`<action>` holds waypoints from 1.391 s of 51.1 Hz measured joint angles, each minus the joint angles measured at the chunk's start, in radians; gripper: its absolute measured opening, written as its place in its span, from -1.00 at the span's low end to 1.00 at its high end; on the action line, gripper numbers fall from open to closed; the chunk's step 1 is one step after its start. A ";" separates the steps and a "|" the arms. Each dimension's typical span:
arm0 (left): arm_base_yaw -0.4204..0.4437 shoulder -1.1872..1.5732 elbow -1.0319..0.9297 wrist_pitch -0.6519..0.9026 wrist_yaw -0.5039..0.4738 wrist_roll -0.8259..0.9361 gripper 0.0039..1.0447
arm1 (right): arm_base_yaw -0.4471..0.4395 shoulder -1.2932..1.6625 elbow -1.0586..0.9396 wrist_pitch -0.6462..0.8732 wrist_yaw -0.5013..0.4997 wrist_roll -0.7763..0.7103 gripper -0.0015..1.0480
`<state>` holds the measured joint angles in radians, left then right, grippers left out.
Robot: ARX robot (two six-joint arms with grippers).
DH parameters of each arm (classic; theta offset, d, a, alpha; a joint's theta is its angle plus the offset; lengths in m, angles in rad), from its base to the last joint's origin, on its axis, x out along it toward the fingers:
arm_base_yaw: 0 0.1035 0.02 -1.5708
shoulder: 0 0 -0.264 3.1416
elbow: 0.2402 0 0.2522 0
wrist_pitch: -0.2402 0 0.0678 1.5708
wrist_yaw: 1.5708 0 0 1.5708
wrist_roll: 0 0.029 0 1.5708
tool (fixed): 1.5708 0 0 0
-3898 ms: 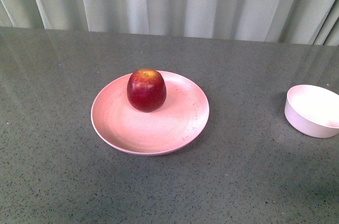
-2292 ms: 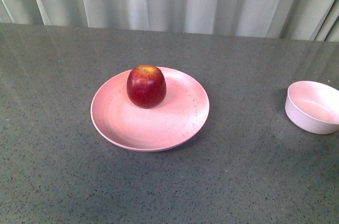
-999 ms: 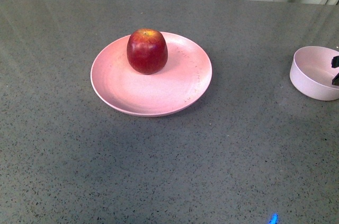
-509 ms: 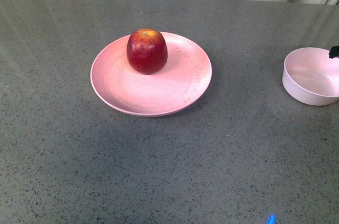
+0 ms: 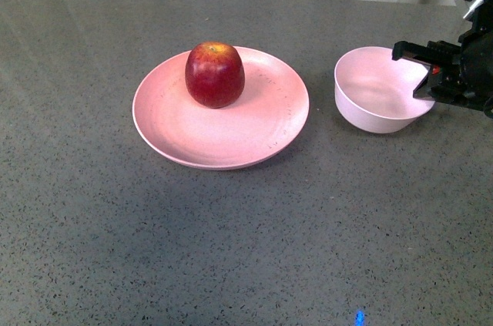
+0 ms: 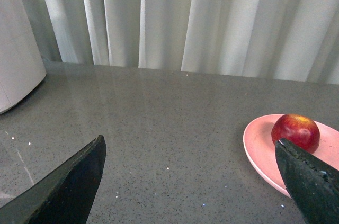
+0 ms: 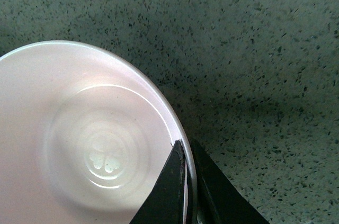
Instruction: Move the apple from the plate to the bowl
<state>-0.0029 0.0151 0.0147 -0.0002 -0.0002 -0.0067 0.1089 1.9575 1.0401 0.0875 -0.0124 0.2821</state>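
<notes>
Front view: the plate lies in the middle, the bowl just right of it, the apple on the plate's far half, left of the right gripper pinching the bowl's rim; the left gripper gapes empty.

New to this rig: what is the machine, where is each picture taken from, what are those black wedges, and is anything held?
This is a two-armed robot at a grey speckled table. The front view looks out from its body: a dark-red apple sits on a wide pink plate, with a small pale pink bowl to its right. The other two pictures come from cameras on the wrists. The black wedges there are fingers of each arm's tool. The left tool is open and empty, facing the apple and plate. The right tool is closed on the bowl's rim, one finger inside, one outside.
</notes>
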 joint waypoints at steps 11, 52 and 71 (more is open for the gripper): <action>0.000 0.000 0.000 0.000 0.000 0.000 0.83 | 0.011 0.042 0.000 0.000 0.021 0.018 -0.97; 0.000 0.000 0.000 0.000 0.000 0.000 0.83 | -0.068 -0.229 -0.191 0.204 -0.064 0.005 0.82; 0.000 0.000 0.000 0.000 0.000 0.000 0.83 | -0.109 -0.660 -0.722 0.887 0.008 -0.239 0.09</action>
<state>-0.0029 0.0151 0.0147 -0.0002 0.0002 -0.0067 0.0002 1.2972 0.3180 0.9749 -0.0040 0.0429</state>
